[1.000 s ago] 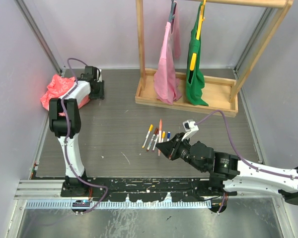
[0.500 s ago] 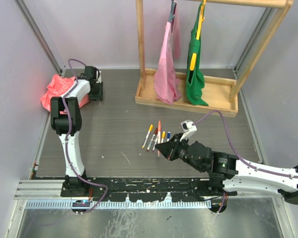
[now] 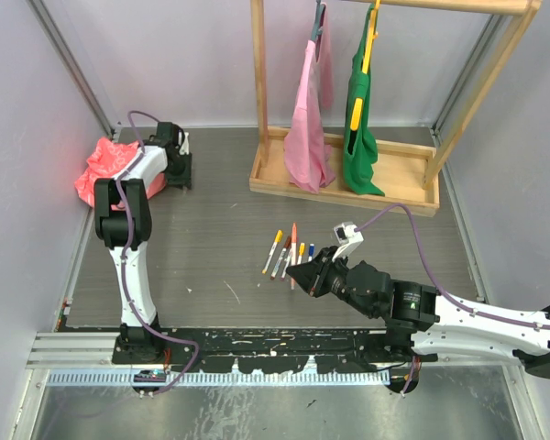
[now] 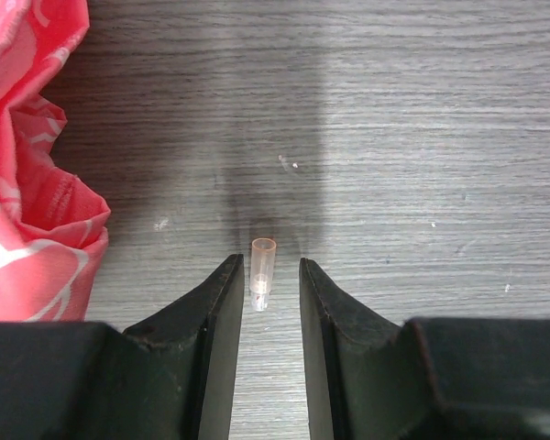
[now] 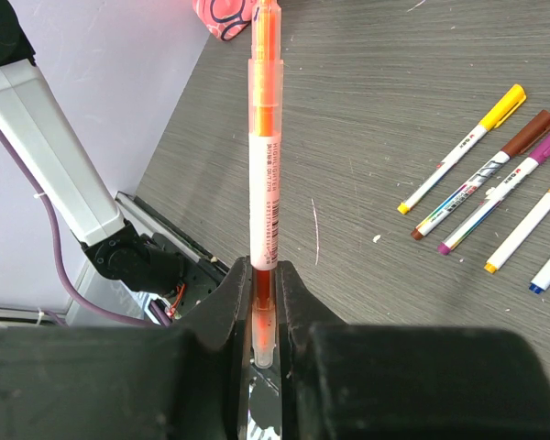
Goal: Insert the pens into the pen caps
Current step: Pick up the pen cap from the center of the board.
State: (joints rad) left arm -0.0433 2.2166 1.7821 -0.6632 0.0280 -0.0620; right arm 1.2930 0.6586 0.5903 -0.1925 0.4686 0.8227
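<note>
Grey wood-grain table (image 3: 211, 247), walls on three sides: wooden rack (image 3: 344, 183) along the far edge, red cloth (image 3: 105, 165) bunched in the far left corner, broad bare boards between the arms. Left gripper (image 4: 269, 268) sits low near that corner, just beside the cloth, jaws narrow with a gap either side of a small clear-orange pen cap (image 4: 263, 258) lying between them; only its wrist view shows the cap. Right gripper (image 5: 262, 268) at mid-table clamps the orange pen (image 5: 266, 156), white labelled barrel, orange tip pointing away, with the loose pens (image 5: 495, 174) just beside it on the boards.
</note>
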